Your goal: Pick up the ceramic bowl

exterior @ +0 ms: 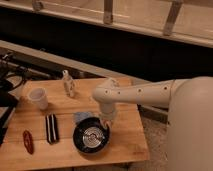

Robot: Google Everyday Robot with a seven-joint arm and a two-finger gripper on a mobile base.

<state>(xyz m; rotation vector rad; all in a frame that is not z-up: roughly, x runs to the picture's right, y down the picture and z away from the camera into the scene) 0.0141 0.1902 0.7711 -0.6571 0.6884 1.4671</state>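
From where I stand the robot is all smooth, off-white casing: a big rounded shell (192, 130) bulks up on the right, and a thick tubular arm (150, 93) comes out of it with a row of small dark dots (138, 91) along its side. The arm swells into a bulbous joint (103, 94). Below it a shorter pale wrist segment (108, 110) narrows to the claw (106, 121), just over the far right rim of the ceramic bowl (90, 136) on the bench (127, 142).
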